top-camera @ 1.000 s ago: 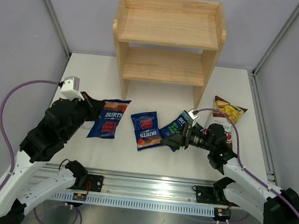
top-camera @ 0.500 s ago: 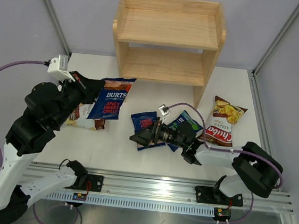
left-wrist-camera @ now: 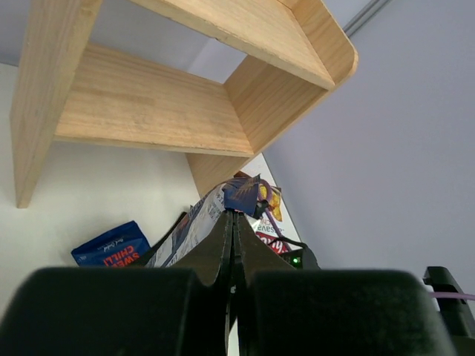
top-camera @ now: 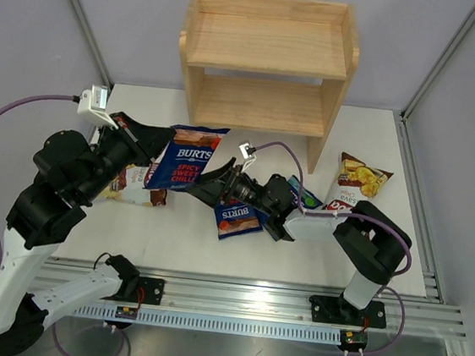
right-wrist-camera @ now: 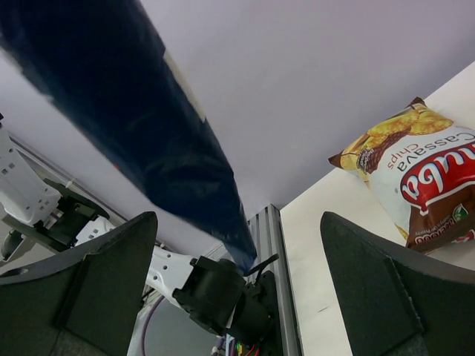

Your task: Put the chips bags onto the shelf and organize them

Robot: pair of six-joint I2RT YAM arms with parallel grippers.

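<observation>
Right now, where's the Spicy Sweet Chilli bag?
Top view, left of centre: the bag hangs in the left pincer, before the shelf's left post, open right pincer at its lower right.

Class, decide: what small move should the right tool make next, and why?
Probably close the right tool on the lifted BURTS bag: it stands open at the bag's edge, while the left tool pinches the other end.

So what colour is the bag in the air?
Dark blue bag with red lettering; top external view.

Bright, even light; wrist foregrounds blurred
</observation>
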